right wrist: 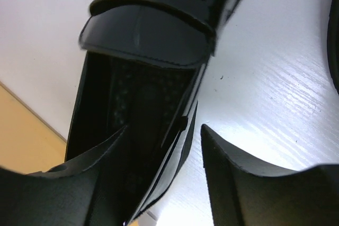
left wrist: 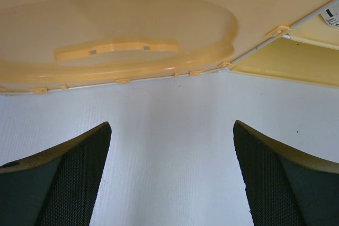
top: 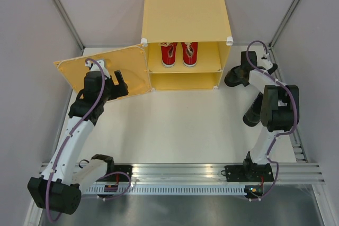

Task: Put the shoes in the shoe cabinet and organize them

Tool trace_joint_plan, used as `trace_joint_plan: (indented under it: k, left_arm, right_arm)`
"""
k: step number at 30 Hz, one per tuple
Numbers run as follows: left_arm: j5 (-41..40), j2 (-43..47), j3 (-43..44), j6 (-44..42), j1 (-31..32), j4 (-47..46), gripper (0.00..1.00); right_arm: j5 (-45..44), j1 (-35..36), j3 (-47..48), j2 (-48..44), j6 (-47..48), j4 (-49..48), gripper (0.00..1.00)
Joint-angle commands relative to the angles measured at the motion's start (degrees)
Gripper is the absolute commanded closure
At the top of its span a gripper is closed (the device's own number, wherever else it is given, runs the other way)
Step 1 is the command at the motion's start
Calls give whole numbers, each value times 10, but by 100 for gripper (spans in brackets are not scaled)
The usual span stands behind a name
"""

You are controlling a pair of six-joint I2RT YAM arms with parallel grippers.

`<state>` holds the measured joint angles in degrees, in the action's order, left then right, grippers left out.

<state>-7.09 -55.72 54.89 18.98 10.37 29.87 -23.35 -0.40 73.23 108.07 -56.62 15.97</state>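
My right pincer (right wrist: 164,130) stands spread astride the side wall of a glossy black dress shoe (right wrist: 148,30). One finger (right wrist: 95,178) is inside its opening and the other (right wrist: 254,183) is outside, with a sliver of white desk (right wrist: 275,88) between that finger and the wall. The shoe's toe points away from the pincer. To its left stands the shoe cabinet (top: 185,14), with both red sneakers (top: 179,54) on the upper shelf (top: 209,56). My left pincer (left wrist: 172,125), also spread, faces the inner side of the open door (left wrist: 132,25)
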Motion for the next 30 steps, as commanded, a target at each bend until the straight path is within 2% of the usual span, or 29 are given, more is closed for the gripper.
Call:
trace_joint_plan:
  k: [1,3,5,6,9,10,14,25,30]
  left_arm:
    - [8,4,-4,-5,-1,-11,2]
    - [9,4,-4,-5,-1,-12,2]
    - [9,4,-4,-4,0,-11,2]
    - [9,4,-4,-4,-1,-11,2]
    - [9,4,-4,-5,0,-12,2]
    - [9,4,-4,-4,-1,-11,2]
    - [9,4,-4,-5,0,-11,2]
    - [6,5,-5,-5,-1,-11,2]
    - [3,5,-5,-5,-1,-11,2]
  right_arm:
    - [23,-12,-15,5,14,42,42]
    - [21,-16,-40,-14,24,30,48]
    - [20,-19,-55,-25,30,23,58]
    - [20,-23,-56,-30,33,24,66]
    - [19,-29,-57,-44,48,29,75]
    - [16,-32,-58,-49,58,30,83]
    - [-9,-34,-47,-82,90,37,98]
    - [-40,-34,-44,-210,182,62,99]
    - [-26,-33,-77,-309,212,86,99]
